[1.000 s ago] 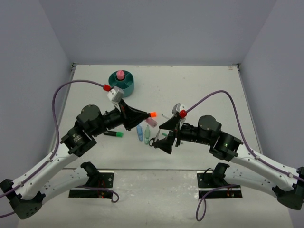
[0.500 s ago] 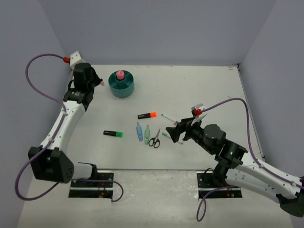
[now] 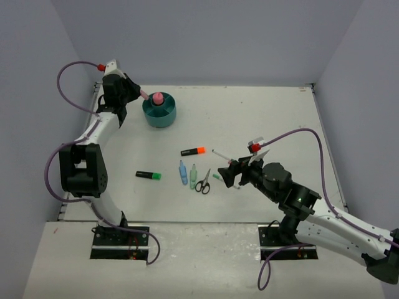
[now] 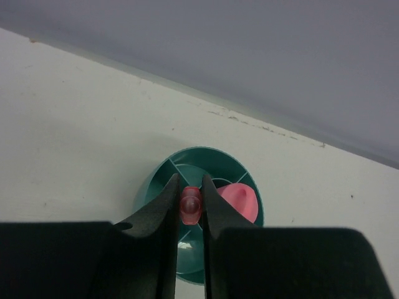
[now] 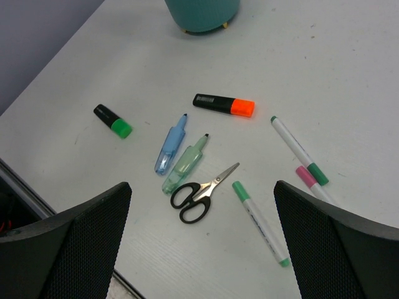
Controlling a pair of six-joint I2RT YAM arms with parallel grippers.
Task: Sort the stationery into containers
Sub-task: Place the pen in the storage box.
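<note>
Holding a pink marker (image 4: 190,205) pinched between its nearly closed jaws, the left gripper (image 4: 190,187) hangs over the round teal organiser (image 4: 193,165) at the far left of the table. The marker points down toward the dividers just beside the pink tube (image 4: 237,198), which already stands in one compartment. Which compartment lies directly under the tip I cannot tell.

The step in hand looks like the drop. To do it well, line the tip up over an open wedge rather than a divider wall, and keep it off the tube. Lower it until the tip is below the rim, and only then let the jaws part. Released high or tilted, the marker would likely bounce out, and the organiser looks light enough to be nudged.

The right gripper (image 5: 202,243) is spread wide and empty above what remains unsorted: the orange-capped highlighter (image 5: 223,104), green-capped highlighter (image 5: 113,121), blue marker (image 5: 171,144), pale-green marker (image 5: 186,163), scissors (image 5: 202,192) and thin white pens (image 5: 260,223).
</note>
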